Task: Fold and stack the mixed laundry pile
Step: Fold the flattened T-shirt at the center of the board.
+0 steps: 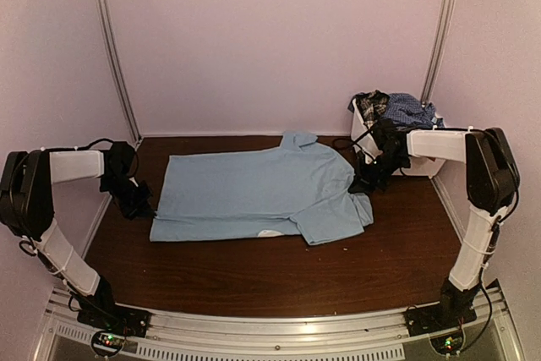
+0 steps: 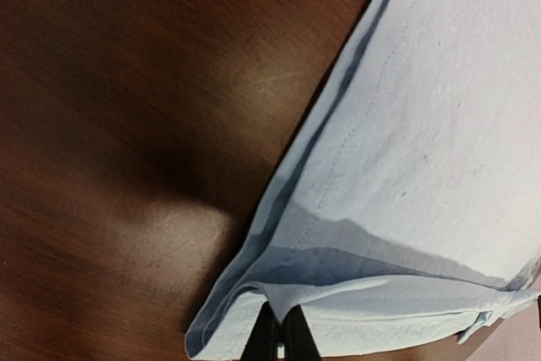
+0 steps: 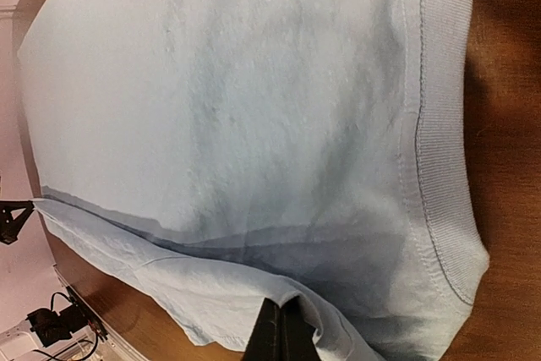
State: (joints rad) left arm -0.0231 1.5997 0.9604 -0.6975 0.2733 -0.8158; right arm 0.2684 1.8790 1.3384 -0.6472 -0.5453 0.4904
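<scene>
Folding step, looks like: the light blue T-shirt [image 1: 254, 192] is clamped at opposite ends by the left claw [image 2: 279, 331] and right claw [image 3: 281, 323], so a lift-and-fold is probably needed next.

A light blue T-shirt [image 1: 254, 192] lies spread flat across the middle of the dark wooden bench [image 1: 254, 276], its hem to the left, its collar at the far right and one sleeve at the near right. The left gripper [image 1: 135, 205] sits at the left edge of the shirt, its fingers together on the hem there. The right gripper [image 1: 363, 182] sits at the shirt's right end, closed on the cloth near the sleeve. Just behind and to the right of that gripper, in the far right corner of the bench, stands a white plastic basket [image 1: 427, 166]. In it are heaped a blue small-check button shirt [image 1: 410, 109] on the right and a black-white plaid piece [image 1: 370, 106] on the left.
</scene>
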